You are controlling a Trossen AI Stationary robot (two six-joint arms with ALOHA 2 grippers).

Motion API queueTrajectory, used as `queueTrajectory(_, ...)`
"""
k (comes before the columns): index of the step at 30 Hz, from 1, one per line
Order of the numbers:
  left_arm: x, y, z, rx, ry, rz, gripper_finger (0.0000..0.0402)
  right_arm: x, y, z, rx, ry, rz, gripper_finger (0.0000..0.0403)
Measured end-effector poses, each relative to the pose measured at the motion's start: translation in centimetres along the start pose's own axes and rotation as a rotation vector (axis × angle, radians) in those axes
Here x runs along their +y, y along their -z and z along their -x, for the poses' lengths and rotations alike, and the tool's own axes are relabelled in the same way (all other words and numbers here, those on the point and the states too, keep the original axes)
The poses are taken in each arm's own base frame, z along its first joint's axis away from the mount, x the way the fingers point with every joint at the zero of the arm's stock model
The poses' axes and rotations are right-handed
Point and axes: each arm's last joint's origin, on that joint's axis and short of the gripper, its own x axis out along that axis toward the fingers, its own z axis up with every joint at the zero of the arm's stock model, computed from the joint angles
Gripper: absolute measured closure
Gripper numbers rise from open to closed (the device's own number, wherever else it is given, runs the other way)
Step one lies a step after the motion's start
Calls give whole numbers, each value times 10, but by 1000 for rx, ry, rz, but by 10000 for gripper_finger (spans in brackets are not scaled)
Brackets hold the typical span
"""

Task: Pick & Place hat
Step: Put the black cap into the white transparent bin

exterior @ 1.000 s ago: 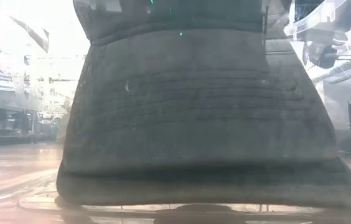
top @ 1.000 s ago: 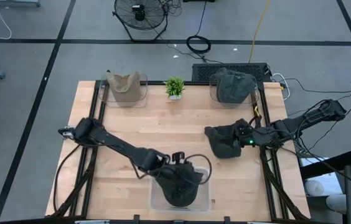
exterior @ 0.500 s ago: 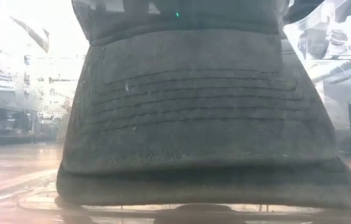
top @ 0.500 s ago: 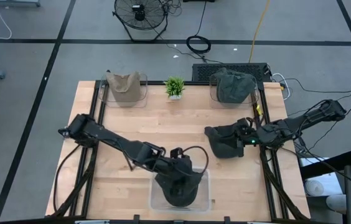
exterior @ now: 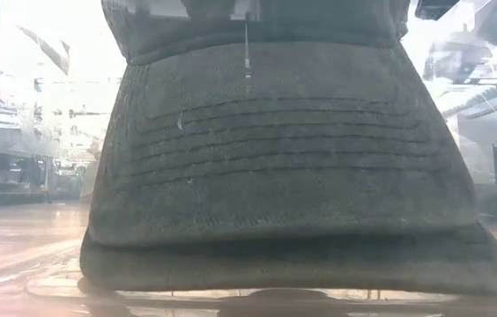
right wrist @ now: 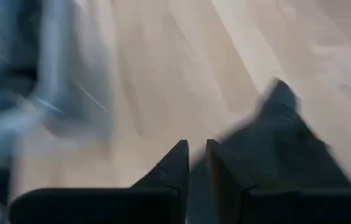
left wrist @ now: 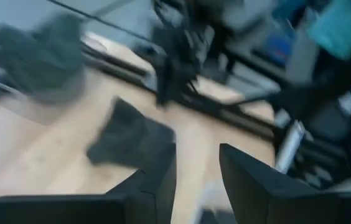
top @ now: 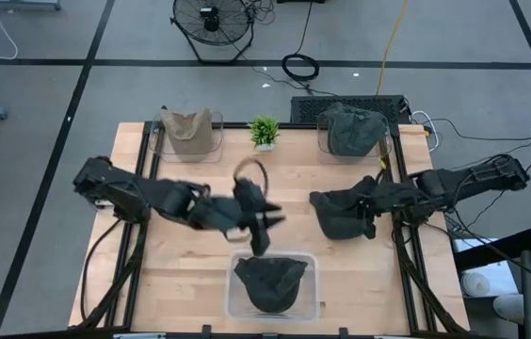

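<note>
Grey floor all round, with a fan (top: 213,21) standing beyond the far edge of a pale wooden table (top: 181,169). Found a dark hat (top: 268,281) sitting crown-up inside a clear bin (top: 314,306) at the table's near edge; saw that same hat filling almost the whole low view (exterior: 275,176), brim flat on the bin floor. Spotted the left gripper (top: 261,235) raised over bare boards just behind that bin, clear of the hat, blurred by motion. Confirmed from the left wrist view that it was released (left wrist: 197,162), both fingers (left wrist: 157,180) spread with nothing between them. Noted a second dark hat (top: 336,215) lying crumpled on the boards at the right side, well apart from the bin. Located the right gripper (top: 371,209) above that hat's right part, not touching it. Counted along the far edge a tan hat (top: 188,132) in its own clear tub, a small green plant (top: 265,131) and a grey-green hat (top: 350,132) in another tub.
</note>
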Motion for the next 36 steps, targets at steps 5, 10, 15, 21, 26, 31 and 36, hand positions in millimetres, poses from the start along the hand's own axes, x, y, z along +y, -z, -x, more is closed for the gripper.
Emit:
queueTrajectory(5,30,-34,10,-101,-5,28,270,-13,-2,-23,175,77,98,312)
queueTrajectory(10,72,-46,3,44,61,-9,270,-28,-8,-52,278,158,63,253)
queueTrajectory(15,99,-45,-1,175,63,-45,270,-41,-9,-75,357,213,91,224)
queueTrajectory(21,113,-45,-2,245,109,-181,270,-51,-8,-92,433,249,109,223)
queueTrajectory(26,126,-45,-2,303,144,-216,270,-54,-4,-104,493,250,91,228)
queueTrajectory(31,133,-43,-1,349,169,-249,270,-57,1,-112,523,286,6,230)
queueTrajectory(36,136,-39,1,400,170,-275,270,-61,11,-118,532,300,-118,240)
